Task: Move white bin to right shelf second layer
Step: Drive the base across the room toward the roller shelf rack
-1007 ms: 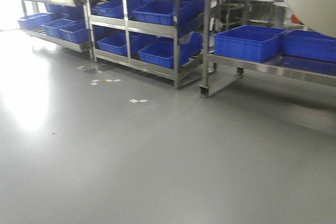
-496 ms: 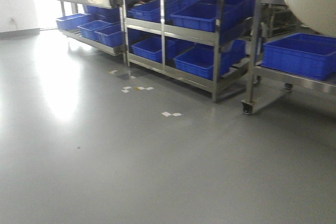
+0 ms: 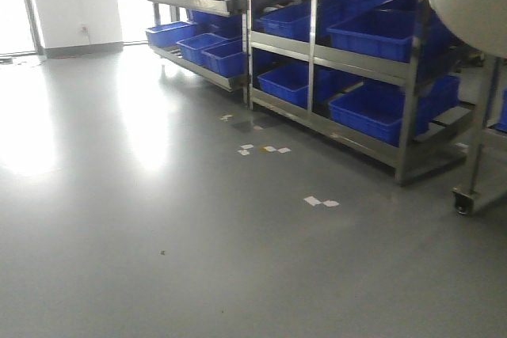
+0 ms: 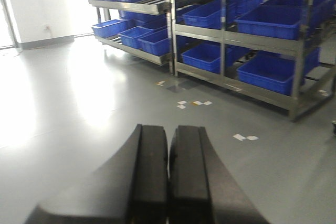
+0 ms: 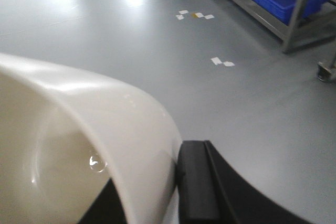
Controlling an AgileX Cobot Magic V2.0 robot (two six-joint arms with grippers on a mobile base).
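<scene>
The carry is under way but the placing is not: the white bin (image 5: pixel 79 129) is off the ground and held by the right end effector (image 5: pixel 152 195), whose jaws are clamped on the bin's wall just below the rim. One black finger lies against the outside, and a dark sliver of the other shows inside the tub. In the front view the bin's rounded cream underside fills only the upper right corner, up in the air and touching no shelf. The left end effector (image 4: pixel 168 182) hangs over the floor (image 4: pixel 79 103) with its two black fingers pressed flat together, nothing between them. So the pickup looks done; what I judge remains is reaching the right shelf second layer, bringing the bin to that level and letting it go there. Ahead stands a steel rack (image 3: pixel 317 53) loaded with blue crates (image 3: pixel 372 108), with white markers (image 3: pixel 321 202) scattered on the floor before it. At the far right edge are the caster (image 3: pixel 462 207) and leg of another frame — cut off, so its levels cannot be seen. Which rack level is the goal cannot be told from here; no free roller lane is plainly in view. Most of the bin is out of frame in both views that show it. Its inside appears to hold nothing as far as it shows, and how far the grip reaches down the wall is hidden.
</scene>
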